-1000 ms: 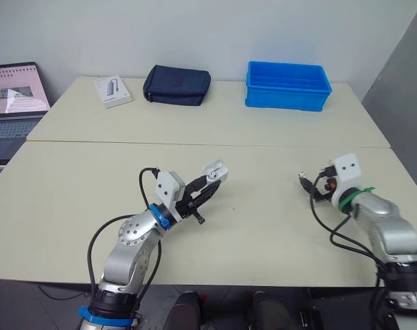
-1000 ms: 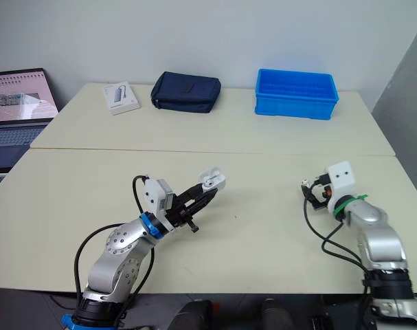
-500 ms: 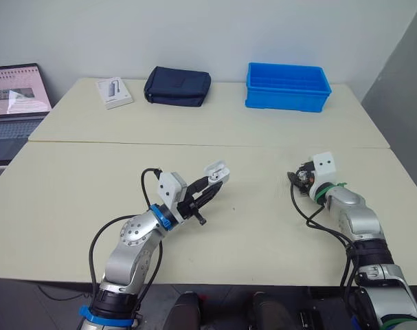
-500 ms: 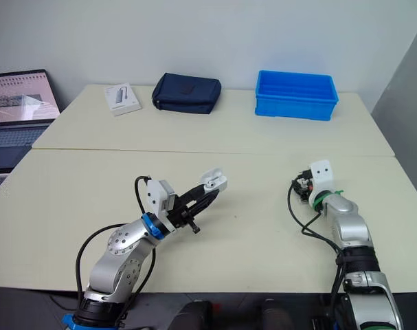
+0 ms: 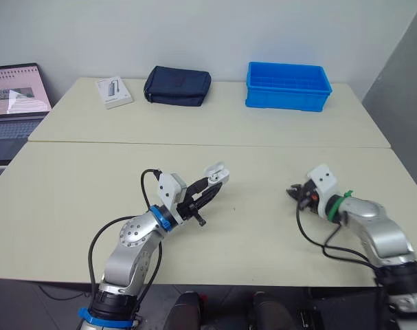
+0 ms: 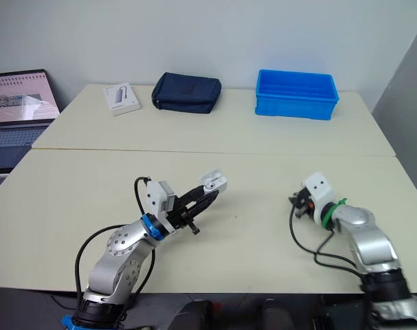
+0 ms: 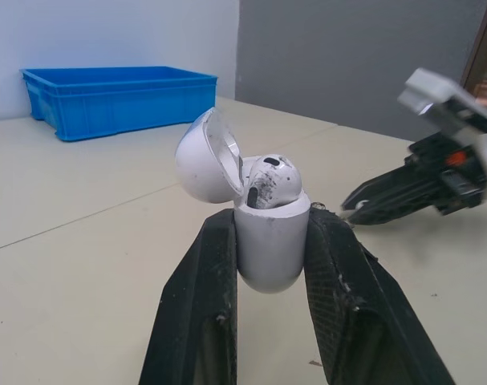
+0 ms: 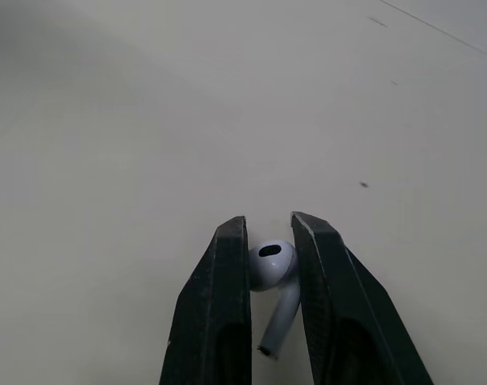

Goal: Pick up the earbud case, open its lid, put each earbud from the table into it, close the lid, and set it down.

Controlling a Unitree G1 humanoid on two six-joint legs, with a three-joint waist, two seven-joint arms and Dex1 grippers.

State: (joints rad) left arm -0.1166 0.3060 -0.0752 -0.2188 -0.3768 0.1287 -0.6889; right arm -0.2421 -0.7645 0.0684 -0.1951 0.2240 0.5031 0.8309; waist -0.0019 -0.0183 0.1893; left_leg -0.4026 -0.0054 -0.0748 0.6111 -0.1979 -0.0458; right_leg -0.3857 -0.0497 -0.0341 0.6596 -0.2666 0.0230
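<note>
Earbud case (image 7: 267, 241) is up off the surface (image 5: 77, 199), over the middle of the front half, a little nearer the near edge than the seam behind it. The left end effector (image 7: 271, 228) has it clamped, one black finger on each side of the white body. Its long axis runs upright, across those fingers: the rounded bottom sits down toward the table, and the mouth points up. The lid (image 7: 204, 156) is swung open and hangs tipped to one side of the mouth. One earbud (image 7: 271, 180) sits in the case, its rounded head poking out.

Over on the right-hand side, well apart from the case, the right end effector (image 8: 269, 237) is closed on the second earbud (image 8: 273, 269). It pinches the bulb between the fingertips, and the stem trails back toward the wrist, roughly along the fingers and a touch aslant. That end effector points across toward the left edge, and whether the bud touches the surface I can't tell.

Along the far edge sit a blue bin (image 5: 288, 86), a dark pouch (image 5: 177, 85) and a small white box (image 5: 113, 91).
</note>
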